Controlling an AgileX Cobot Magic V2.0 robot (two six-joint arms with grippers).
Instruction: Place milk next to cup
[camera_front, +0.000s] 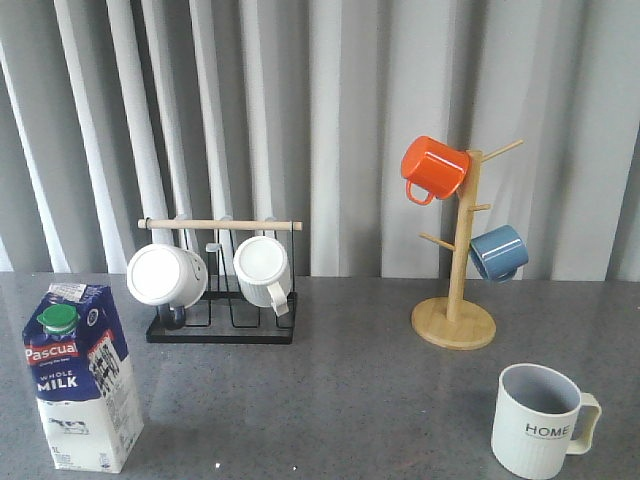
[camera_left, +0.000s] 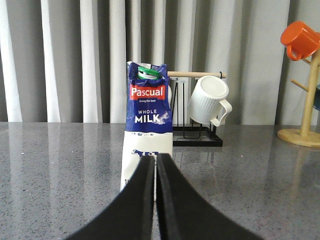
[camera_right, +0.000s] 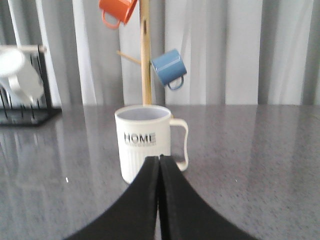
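Tall gable-top carton of milk (camera_front: 82, 375); smooth pale cup (camera_front: 538, 421), glossy speckled table (camera_front: 340, 400)

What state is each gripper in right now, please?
Left gripper: closed, empty, short of the milk.
Right gripper: closed, empty, in front of the cup.

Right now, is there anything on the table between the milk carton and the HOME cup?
No. In the front view, the grey tabletop between the milk and the cup is bare; the mug rack stands farther back.
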